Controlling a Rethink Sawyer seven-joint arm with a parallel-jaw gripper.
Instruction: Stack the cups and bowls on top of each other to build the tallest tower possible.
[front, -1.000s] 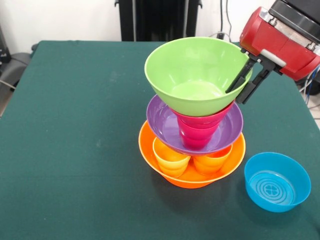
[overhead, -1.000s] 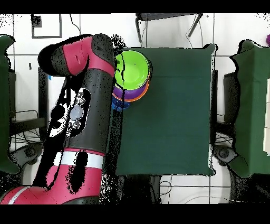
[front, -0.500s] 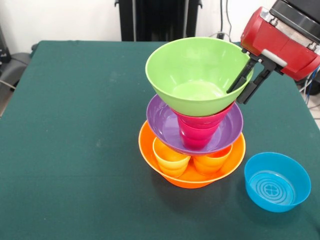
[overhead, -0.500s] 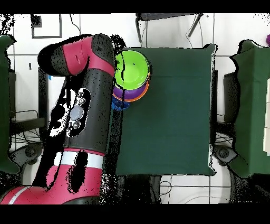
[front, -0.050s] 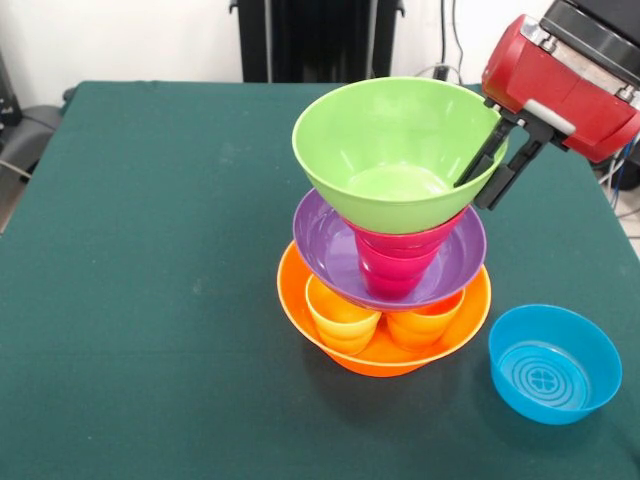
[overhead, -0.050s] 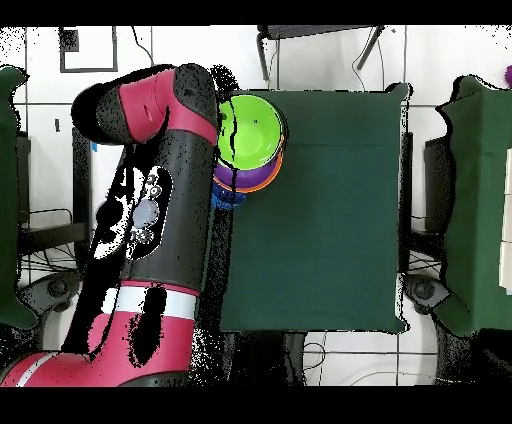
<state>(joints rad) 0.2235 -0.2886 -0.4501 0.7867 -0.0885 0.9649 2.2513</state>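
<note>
Glossy, light and slippery, the lime green bowl (front, -0.050s: 395, 150) topped the tower (front, -0.050s: 385, 290); the gripper (front, -0.050s: 490, 172) pinched its thin rim, the best hold.

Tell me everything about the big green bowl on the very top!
The lime green bowl is wide, glossy plastic, sloping down to a small flat bottom, and it is empty. It sits highest on the tower, resting on the red cup that stands in the purple bowl, and it tips a little. The gripper pinches its rim, with one finger inside the bowl and the other outside. From overhead it shows as a bright green circle beside the arm.
</note>
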